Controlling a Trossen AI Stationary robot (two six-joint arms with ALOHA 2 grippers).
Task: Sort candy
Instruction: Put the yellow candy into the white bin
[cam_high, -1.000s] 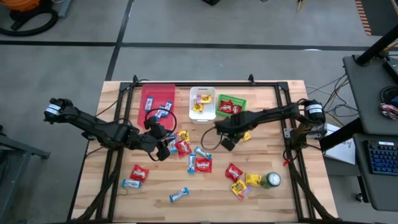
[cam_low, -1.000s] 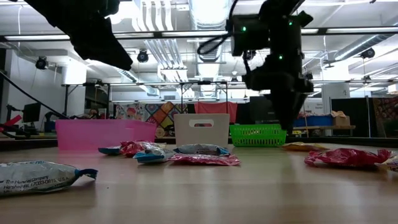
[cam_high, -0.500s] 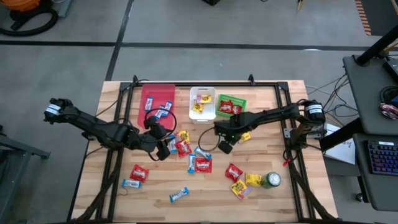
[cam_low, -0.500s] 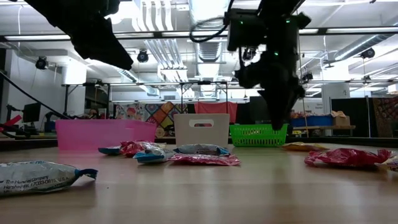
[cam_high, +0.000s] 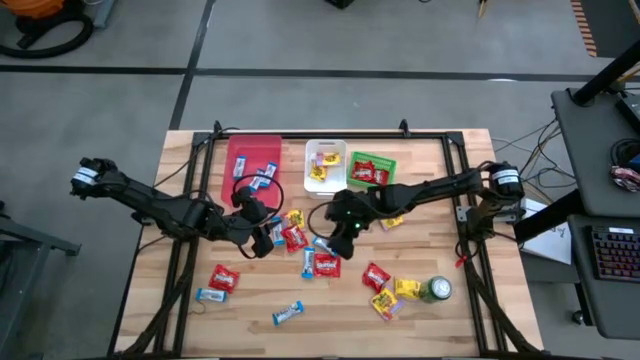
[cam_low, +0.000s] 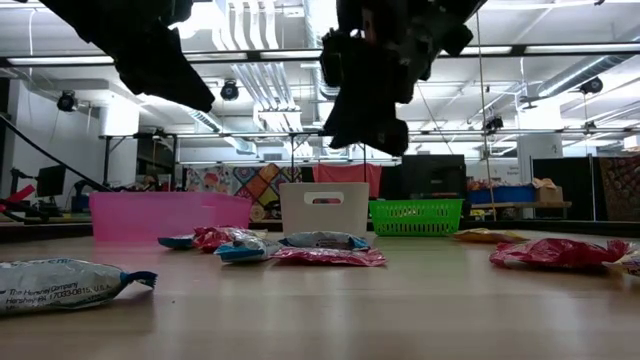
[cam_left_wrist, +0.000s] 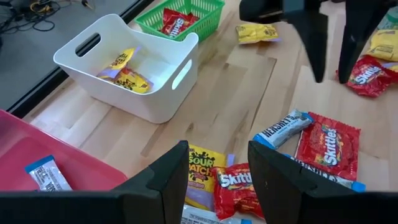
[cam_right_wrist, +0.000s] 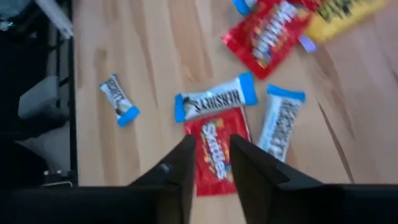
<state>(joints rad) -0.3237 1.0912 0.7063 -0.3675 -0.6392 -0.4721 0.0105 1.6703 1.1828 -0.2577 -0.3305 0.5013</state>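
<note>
Above the red packet (cam_right_wrist: 214, 149) at the table's (cam_high: 440, 240) middle, your right claw (cam_high: 338, 226) hangs with fingers apart and empty, lined up to grasp; left claw (cam_high: 268, 236) waits open over nearby candy.

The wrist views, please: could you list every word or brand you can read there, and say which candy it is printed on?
"Skittles": red packet in the left wrist view.
"Skittles": second red packet, same view, partly hidden by the left hand's finger.
"HERSHEY'S": blue-and-silver bar, same view.
"SOUR PATCH": yellow packet, same view.
"HERSHEY'S": blue-and-silver bar in the right wrist view.
"Skittles": red packet, same view.
Other wrappers: too blurred to read.
</note>
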